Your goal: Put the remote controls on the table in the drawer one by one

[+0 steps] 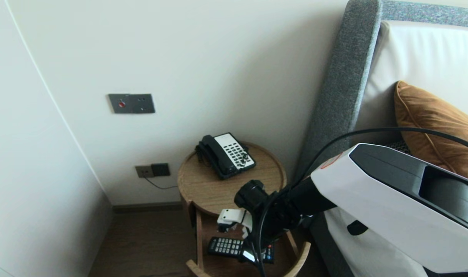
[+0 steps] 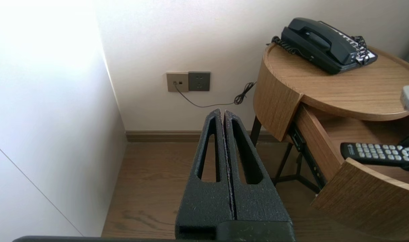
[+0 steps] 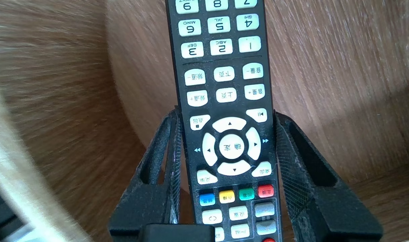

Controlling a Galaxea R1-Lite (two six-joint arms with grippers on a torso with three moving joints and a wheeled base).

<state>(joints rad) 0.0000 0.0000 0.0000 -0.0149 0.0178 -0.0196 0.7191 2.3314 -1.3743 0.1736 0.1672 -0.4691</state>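
Note:
A black remote control [image 3: 224, 101] with white buttons sits between the fingers of my right gripper [image 3: 226, 114], which is shut on its two long edges. In the head view the remote [image 1: 225, 246] lies level over the open drawer [image 1: 199, 238] of a round wooden bedside table [image 1: 203, 188], with the right gripper [image 1: 253, 252] around its middle. The left wrist view shows the same remote [image 2: 375, 153] just above the drawer's curved front [image 2: 369, 198]. My left gripper [image 2: 223, 112] is shut and empty, parked over the wooden floor left of the table.
A black corded telephone [image 1: 226, 154] stands on the table top. Wall sockets [image 1: 153, 170] with a plugged cable sit low on the wall. A grey headboard [image 1: 341, 88], white bed and brown cushion [image 1: 433, 127] are on the right. A white wall [image 1: 37, 192] closes the left.

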